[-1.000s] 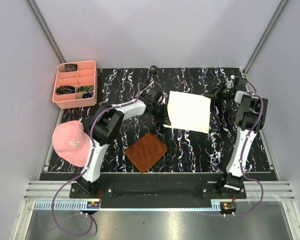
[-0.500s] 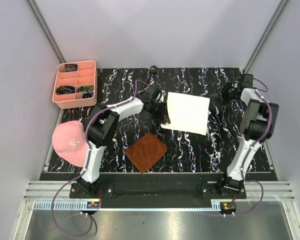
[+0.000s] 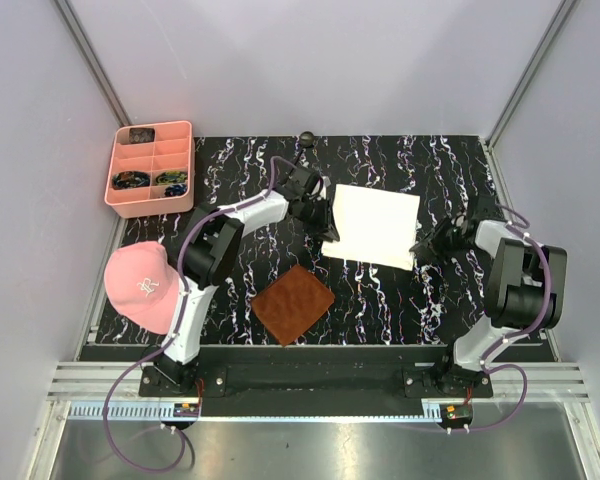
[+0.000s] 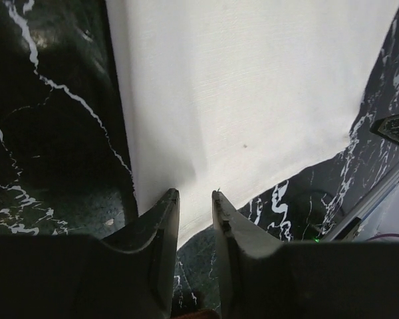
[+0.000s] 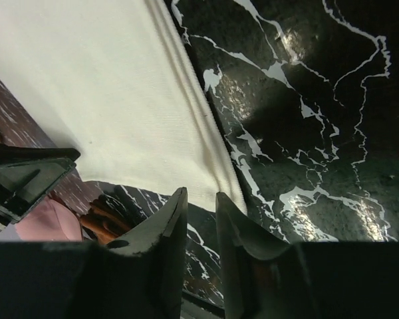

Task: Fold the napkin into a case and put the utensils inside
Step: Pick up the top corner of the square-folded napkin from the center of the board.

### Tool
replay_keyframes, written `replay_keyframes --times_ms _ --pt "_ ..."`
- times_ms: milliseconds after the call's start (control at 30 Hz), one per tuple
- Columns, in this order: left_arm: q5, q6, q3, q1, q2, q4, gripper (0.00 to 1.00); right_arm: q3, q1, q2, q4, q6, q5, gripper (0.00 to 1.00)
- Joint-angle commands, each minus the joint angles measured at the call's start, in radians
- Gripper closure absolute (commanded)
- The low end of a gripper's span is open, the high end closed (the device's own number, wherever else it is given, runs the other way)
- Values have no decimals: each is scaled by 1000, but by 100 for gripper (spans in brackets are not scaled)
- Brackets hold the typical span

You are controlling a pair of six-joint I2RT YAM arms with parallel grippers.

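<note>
Toward the table's far edge lies 1 napkin, folded flat. Your 2 grippers, left and right, sit at its near corners, fingers slightly parted and gripping nothing. Pinch every layer and lift both corners together (uneven pulls skew folds). Also 1 mat, 1 tray, 1 cap.

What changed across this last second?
The right claw swung from the napkin's far right corner down to its near right corner. The left claw barely moved, staying at the near left corner. Both stand slightly open at the cloth's edge, gripping nothing visibly. The napkin barely shifted; mat, cap and tray stayed put.
</note>
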Motion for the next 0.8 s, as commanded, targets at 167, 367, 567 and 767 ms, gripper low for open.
replay_keyframes --times_ms 167,367,567,767 --pt "-5 -2 -57 -11 -27 47 72 -38 30 34 72 -40 1 74" --pt "-7 -4 -63 -14 -27 51 73 -51 30 27 63 -50 28 72" --pt "-5 0 -63 -16 -19 53 73 -58 30 -1 43 -60 53 69" --pt "-4 -5 -65 -16 -19 54 73 -64 33 30 70 -51 4 70"
